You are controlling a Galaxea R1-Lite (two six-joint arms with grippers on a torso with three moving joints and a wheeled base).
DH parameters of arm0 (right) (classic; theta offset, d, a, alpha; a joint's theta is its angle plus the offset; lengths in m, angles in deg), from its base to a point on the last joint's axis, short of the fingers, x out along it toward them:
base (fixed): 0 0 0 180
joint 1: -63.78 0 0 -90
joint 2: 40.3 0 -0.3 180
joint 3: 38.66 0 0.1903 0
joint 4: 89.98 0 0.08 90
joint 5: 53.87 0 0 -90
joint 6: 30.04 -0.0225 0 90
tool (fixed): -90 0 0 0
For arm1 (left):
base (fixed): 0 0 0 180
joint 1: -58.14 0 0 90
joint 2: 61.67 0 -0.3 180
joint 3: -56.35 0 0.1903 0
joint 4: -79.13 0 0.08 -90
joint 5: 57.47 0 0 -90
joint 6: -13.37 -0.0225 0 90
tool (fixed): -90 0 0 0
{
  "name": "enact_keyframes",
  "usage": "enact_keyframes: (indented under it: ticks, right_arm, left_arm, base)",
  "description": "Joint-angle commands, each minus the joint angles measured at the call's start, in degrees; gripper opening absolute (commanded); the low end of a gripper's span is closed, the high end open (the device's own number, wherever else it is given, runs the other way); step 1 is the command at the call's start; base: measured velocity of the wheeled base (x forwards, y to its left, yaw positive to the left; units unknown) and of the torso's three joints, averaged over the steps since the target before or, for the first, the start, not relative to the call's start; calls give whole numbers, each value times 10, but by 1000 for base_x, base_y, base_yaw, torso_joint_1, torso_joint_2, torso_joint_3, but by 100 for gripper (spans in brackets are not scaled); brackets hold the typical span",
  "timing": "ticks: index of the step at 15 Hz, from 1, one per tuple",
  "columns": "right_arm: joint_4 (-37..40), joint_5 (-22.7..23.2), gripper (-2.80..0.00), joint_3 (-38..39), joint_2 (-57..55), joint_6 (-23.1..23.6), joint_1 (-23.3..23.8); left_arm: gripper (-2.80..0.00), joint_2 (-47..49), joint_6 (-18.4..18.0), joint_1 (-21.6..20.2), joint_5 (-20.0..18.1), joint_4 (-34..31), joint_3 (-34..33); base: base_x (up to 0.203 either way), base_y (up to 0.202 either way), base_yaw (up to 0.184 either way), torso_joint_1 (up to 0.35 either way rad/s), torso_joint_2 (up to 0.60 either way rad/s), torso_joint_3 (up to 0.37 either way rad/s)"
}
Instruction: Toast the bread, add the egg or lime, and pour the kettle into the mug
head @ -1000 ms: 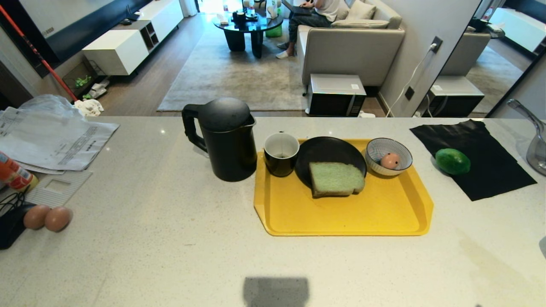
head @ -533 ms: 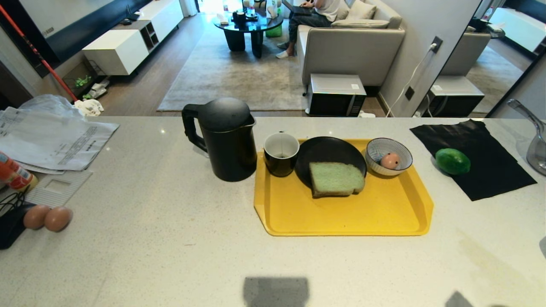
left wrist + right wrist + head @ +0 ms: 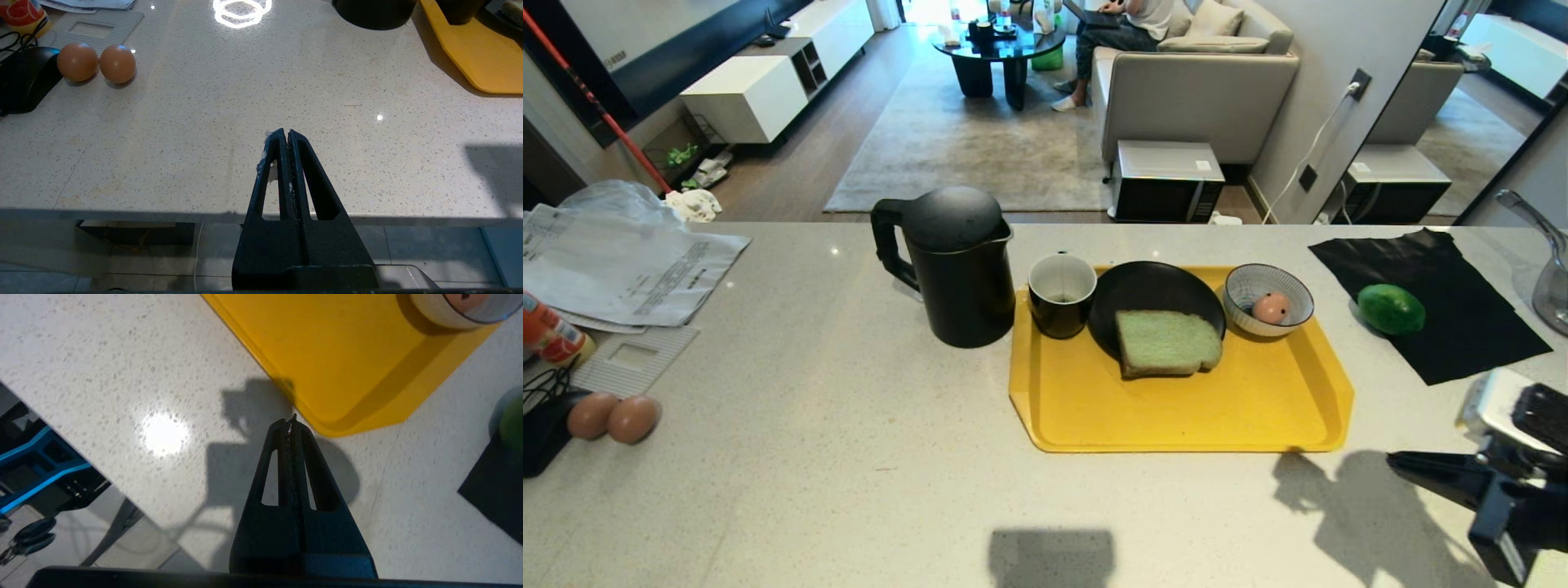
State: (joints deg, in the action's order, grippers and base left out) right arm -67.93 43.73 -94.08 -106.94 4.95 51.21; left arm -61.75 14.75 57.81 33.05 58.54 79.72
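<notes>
From the head view the bread [image 3: 1168, 341] lies untoasted on the black plate [image 3: 1152, 290], mug [image 3: 1061, 295] near the kettle [image 3: 956, 265], while both wrist views show left gripper [image 3: 287, 134] and right gripper [image 3: 291, 424] jaws clenched, empty.

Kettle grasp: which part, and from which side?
Grip the kettle by its side handle, coming from the robot's left. The handle juts out on that side as an upright loop the jaws could probably close across; the cylindrical body looks too wide, and the mug crowds the other side.
</notes>
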Motion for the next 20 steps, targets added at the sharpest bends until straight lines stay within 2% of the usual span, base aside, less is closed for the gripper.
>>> enact_keyframes:
  ticks: [1, 5, 9, 12, 15, 20]
  right_arm:
    - [-72, -12, -280, 10, -113, 2, -28]
    - [-200, -17, -280, 47, -196, 2, -38]
    - [-237, -16, -280, 65, -234, 2, -41]
    - [-297, -17, -280, 72, -264, 4, -71]
    - [-327, -18, -280, 78, -289, 5, -93]
    - [-329, -26, -280, 84, -298, 5, -111]
  left_arm:
    - [-280, 0, 0, 0, 0, 0, -10]
    - [-280, 0, 0, 0, 0, 0, -10]
    - [-280, 0, 0, 0, 0, 0, -10]
    - [-280, 0, 0, 0, 0, 0, -10]
    - [-280, 0, 0, 0, 0, 0, -10]
    - [-280, 0, 0, 0, 0, 0, -10]
  base:
    - [0, 0, 0, 0, 0, 0]
    - [0, 0, 0, 0, 0, 0]
    - [0, 0, 0, 0, 0, 0]
    - [0, 0, 0, 0, 0, 0]
    - [0, 0, 0, 0, 0, 0]
    - [0, 0, 0, 0, 0, 0]
